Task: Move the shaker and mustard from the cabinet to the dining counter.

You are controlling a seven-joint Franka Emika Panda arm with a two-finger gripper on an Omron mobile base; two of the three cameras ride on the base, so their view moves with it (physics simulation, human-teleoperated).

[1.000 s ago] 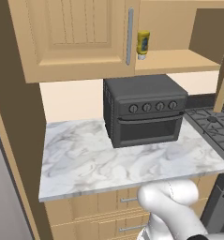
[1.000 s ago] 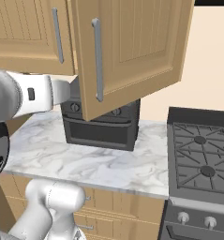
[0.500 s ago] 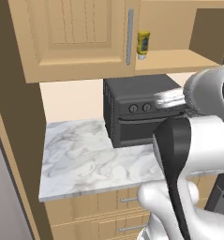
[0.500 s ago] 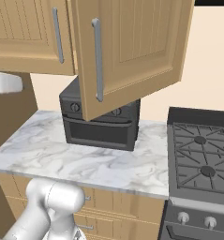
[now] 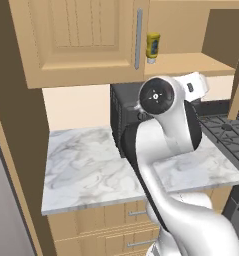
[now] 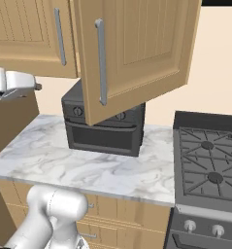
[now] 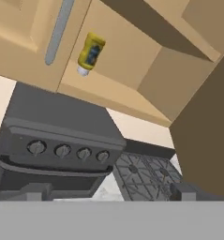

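Observation:
The mustard is a yellow bottle with a dark label, standing on its pale end at the left of the open cabinet shelf. In the left base view the mustard stands just right of the shut cabinet door. My gripper is open, its fingertips wide apart with nothing between them. It is below and well short of the shelf, level with the oven's top. The shaker is hidden. The dining counter is out of view.
A black oven stands on the small marble countertop under the cabinet. The open cabinet door juts out over it. A gas stove lies to the right, and a tall wooden panel walls the left.
The arm has swung in from the right and now stands tall in front of the oven, hand raised toward the cabinet. The base, the mustard and the doors have not moved.

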